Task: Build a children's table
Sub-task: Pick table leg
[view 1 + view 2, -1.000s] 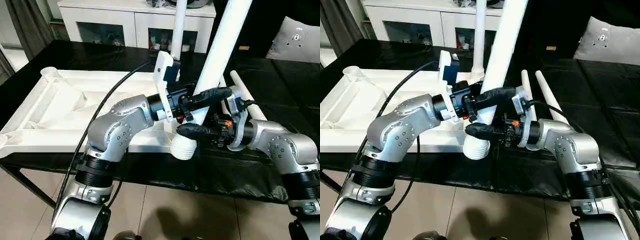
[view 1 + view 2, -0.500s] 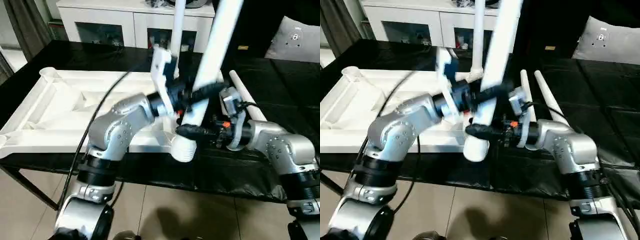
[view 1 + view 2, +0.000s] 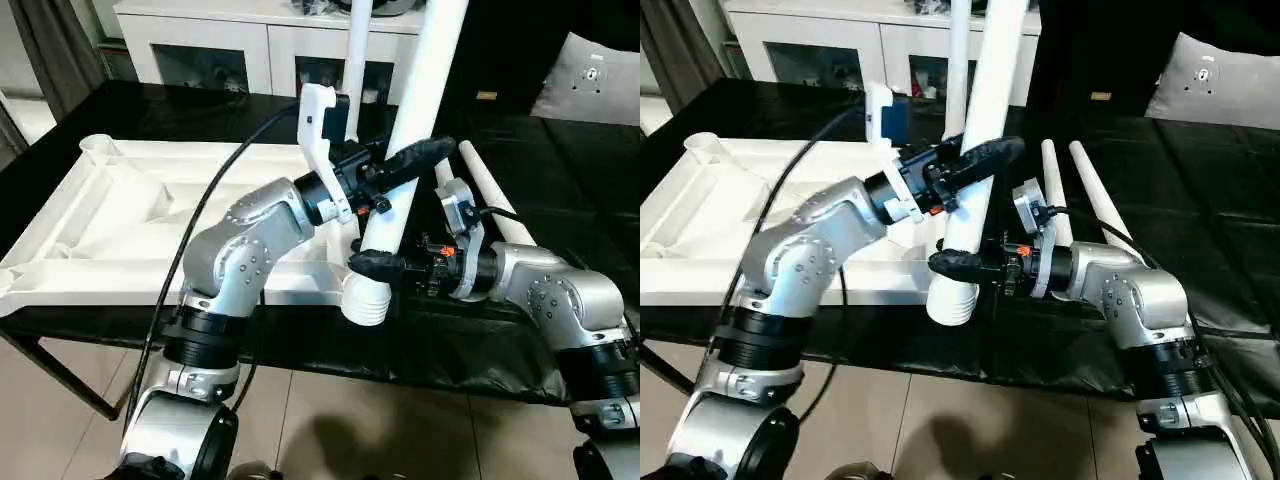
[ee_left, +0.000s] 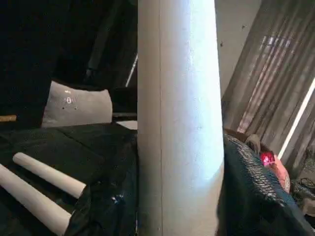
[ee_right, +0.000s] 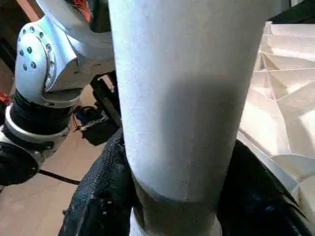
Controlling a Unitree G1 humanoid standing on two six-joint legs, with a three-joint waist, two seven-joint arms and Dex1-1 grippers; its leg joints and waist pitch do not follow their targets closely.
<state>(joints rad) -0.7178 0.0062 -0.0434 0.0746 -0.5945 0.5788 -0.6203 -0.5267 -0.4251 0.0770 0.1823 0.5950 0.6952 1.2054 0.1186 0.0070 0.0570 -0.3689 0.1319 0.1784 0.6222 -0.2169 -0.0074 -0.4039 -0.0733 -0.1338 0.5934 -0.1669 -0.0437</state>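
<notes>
Since a second ago the left gripper [image 3: 400,172] has climbed higher up the held leg [image 3: 410,130], and that leg now stands closer to upright than it did. Both are clamped on it: the left gripper's black fingers wrap the tube up the shaft, and the right gripper [image 3: 385,262] squeezes it low down, just above the ribbed end [image 3: 364,300]. That end hangs at the front edge of the black worktable [image 3: 560,180], just beside the near right corner of the table top [image 3: 120,215], which lies ribs-up. One leg [image 3: 357,50] already stands in a far socket, and two spare legs [image 3: 480,185] lie on the cloth beyond the right arm. Looks like the step is seating this leg in a corner socket. To do it right, probably keep the tube vertical, line the ribbed end up square over the socket hole before pushing, and let the lower grip steer while the upper one steadies so it doesn't go in crooked
</notes>
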